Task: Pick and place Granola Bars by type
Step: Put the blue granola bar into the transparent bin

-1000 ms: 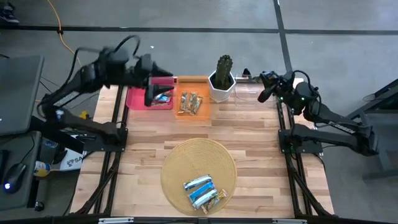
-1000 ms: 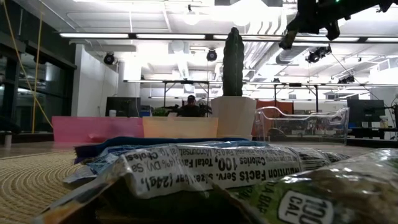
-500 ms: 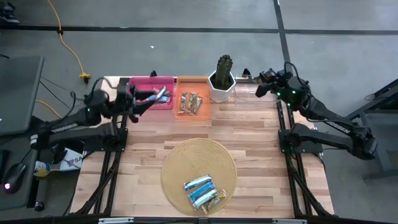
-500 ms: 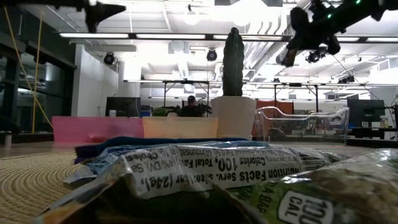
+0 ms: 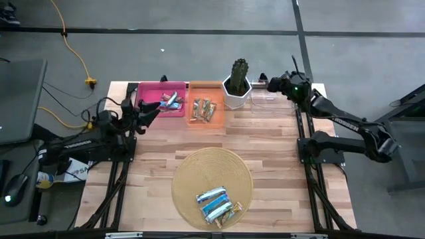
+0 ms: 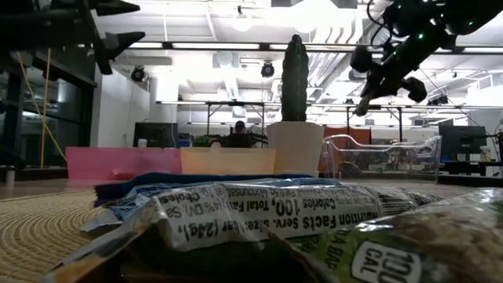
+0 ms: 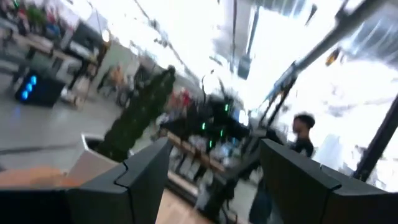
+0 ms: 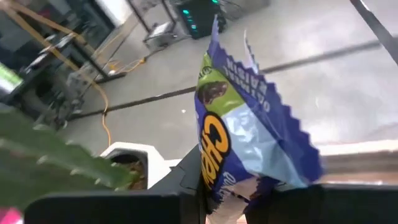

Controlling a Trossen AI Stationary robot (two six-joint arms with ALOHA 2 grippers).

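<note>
The wooden worktop (image 5: 279, 153) carries, at its far edge, a row of three trays with a cactus in its white pot (image 5: 237, 85) standing in the row; take the cactus as the landmark. Toward the left arm's side of it lie an orange tray (image 5: 204, 110) with brown-wrapped bars, touching the pot's side, and beyond that a pink tray (image 5: 161, 106) with blue-and-white bars. On the other side of the cactus sits a clear tray (image 5: 272, 100), which looks empty. Well nearer the camera end of the worktop than the cactus, a round woven mat (image 5: 212, 182) bears the small pile of unsorted granola bars (image 5: 217, 203).

The right gripper (image 5: 273, 84) hangs above the clear tray, just beside the cactus. Its jaws are closed narrowly on a blue, green and white granola bar (image 8: 239, 127), pinched at one end so the wrapper's long axis runs out away from the jaws. The clear tray lies directly below, so the drop probably needs only a short descent and release.

The left gripper (image 5: 147, 113) waits raised, at the pink tray's outer edge, far from the cactus, its jaws spread wide and holding nothing.
</note>
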